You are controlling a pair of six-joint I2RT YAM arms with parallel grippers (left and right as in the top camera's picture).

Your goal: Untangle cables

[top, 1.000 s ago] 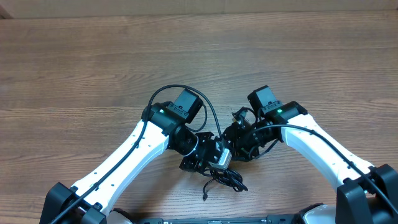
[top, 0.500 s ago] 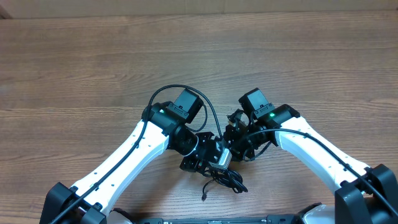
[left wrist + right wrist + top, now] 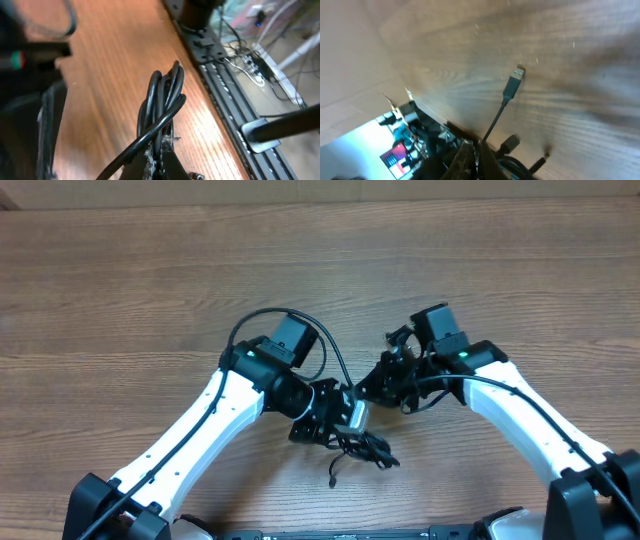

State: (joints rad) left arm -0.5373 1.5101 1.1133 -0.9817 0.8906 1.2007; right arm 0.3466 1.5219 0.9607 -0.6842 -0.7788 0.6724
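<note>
You have the brown wood-grain table (image 3: 150,280) beneath and beyond both sets of fingers. Your two white arms with black joints, the left arm (image 3: 195,435) and the right arm (image 3: 525,415), bend inward so that their tips sit near each other over the near middle of the table.

Your left gripper (image 3: 159,159) is clamped on the thin black cables (image 3: 162,105). In the left wrist view a tight bunch of several strands rises from between its fingers and folds over in narrow loops just ahead of them. From overhead, more of the tangle spills out just beside those fingers, on the side towards the arm bases, with one loose tail trailing away from it.

Your right gripper (image 3: 474,150) is closed too, pinching a single black plug-ended cord (image 3: 495,117) that runs straight out ahead from between its fingers. At the far end of that cord is a black USB plug with a silver tip (image 3: 515,80), ahead of the fingers and over the wood. You cannot tell whether it touches the table. Other dark cable ends crowd just beside the right fingers, too blurred to tell apart.
</note>
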